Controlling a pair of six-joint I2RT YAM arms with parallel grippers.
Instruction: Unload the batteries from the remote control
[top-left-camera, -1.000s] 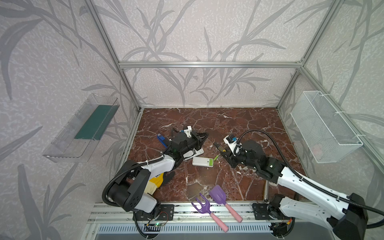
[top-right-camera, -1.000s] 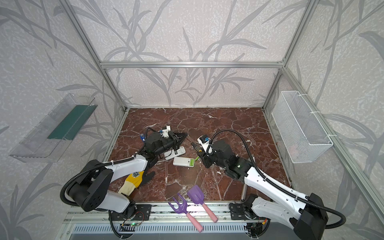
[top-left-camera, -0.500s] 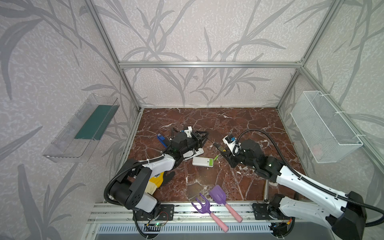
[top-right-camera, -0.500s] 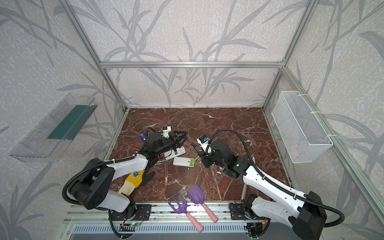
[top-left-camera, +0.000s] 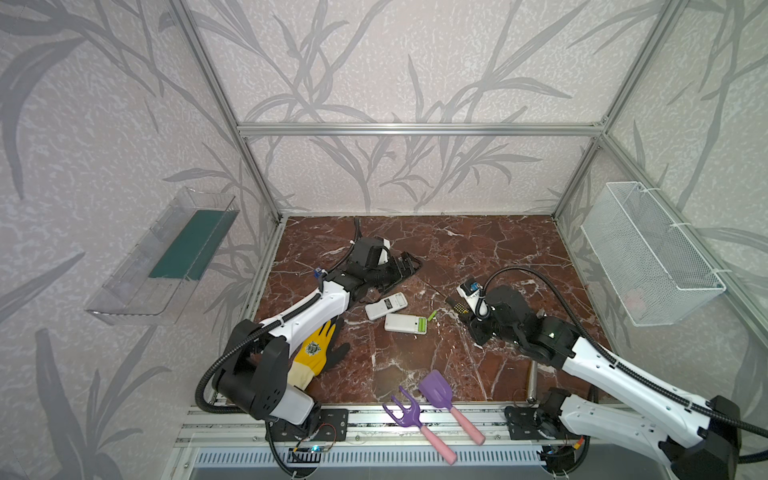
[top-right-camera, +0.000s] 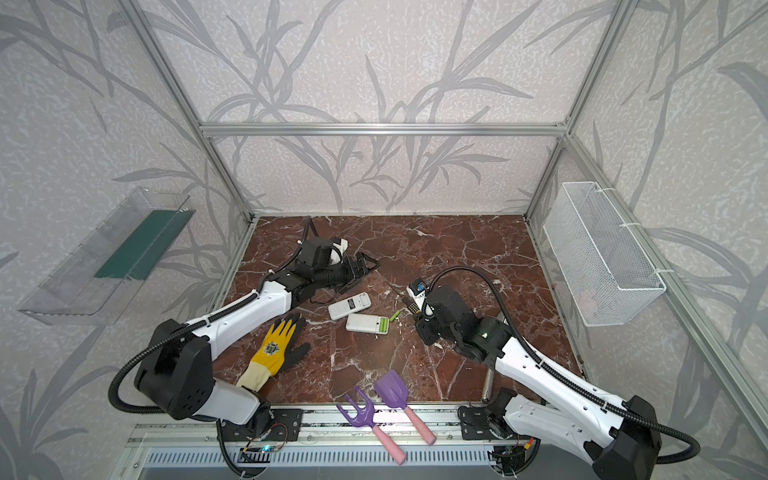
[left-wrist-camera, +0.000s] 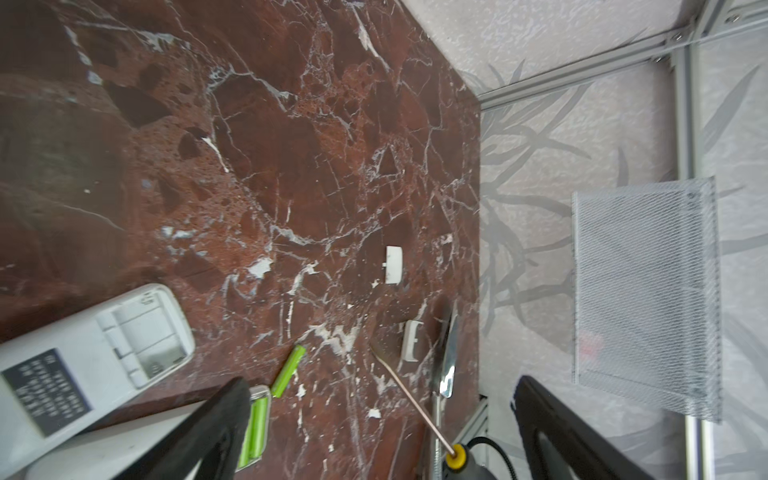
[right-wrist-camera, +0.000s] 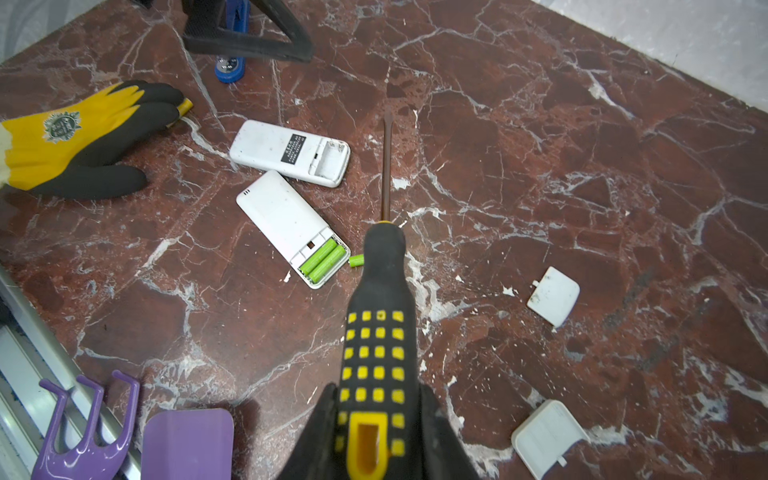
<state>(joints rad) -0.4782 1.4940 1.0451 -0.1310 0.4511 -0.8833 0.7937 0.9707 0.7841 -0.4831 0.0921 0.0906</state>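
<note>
Red marble desk (top-left-camera: 457, 370). The right tool (right-wrist-camera: 376, 409) clamps the screwdriver (right-wrist-camera: 380, 291) by its handle. The left tool (top-left-camera: 407, 272) stands released, holding nothing. Between the tools, two batteries (right-wrist-camera: 324, 259) sit in a remote (right-wrist-camera: 286, 224). A loose battery (right-wrist-camera: 356, 260) lies just beside the screwdriver handle.

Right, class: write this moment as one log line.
left gripper open; right gripper shut on yellow-black screwdriver; two lime-green batteries in white remote

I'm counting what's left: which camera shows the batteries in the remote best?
The right wrist view: two batteries sit side by side in the open remote, unobstructed. The left wrist view half hides them; both top views show a small green patch.
</note>
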